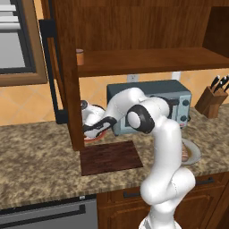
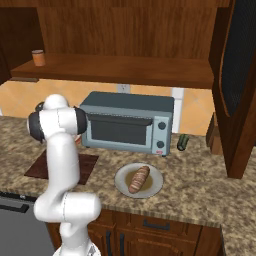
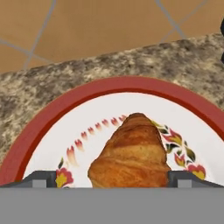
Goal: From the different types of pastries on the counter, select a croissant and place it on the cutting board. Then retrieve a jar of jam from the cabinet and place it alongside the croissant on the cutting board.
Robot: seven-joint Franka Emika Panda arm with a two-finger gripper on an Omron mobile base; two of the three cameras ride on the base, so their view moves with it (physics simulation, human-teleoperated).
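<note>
Gripper [image 3: 112,180] down low over a white plate with a red rim and a painted flower border [image 3: 87,94]. Jaws wide apart, one dark fingertip [image 3: 43,178] on each side of a golden-brown flaky croissant [image 3: 131,157]. No contact visible yet; nothing held.

The croissant lies near the middle of that plate, its tapered end pointing toward the tiled wall. The plate sits on the speckled brown granite counter [image 1: 36,152] at its back edge, beside the dark reddish-brown cabinet side panel [image 1: 69,89] and just behind the back left corner of the flat dark brown wooden cutting board [image 1: 109,157]. The board is bare.

A small orange-brown jar with a dark lid [image 1: 80,57] stands at the left end of the cabinet shelf [image 1: 147,60], untouched. A longer brown striped pastry [image 2: 138,179] rests on a separate grey plate [image 2: 122,186] in front of the grey toaster oven [image 2: 127,122], well apart from the hand.

Handling, as a judgement: the croissant is likely light, soft and crumbly, with a flaky crust that would crush under a hard squeeze. Best hold appears to be across the thick middle, where the body is widest, not at the thin tips. The glazed plate may let it slide if nudged.
</note>
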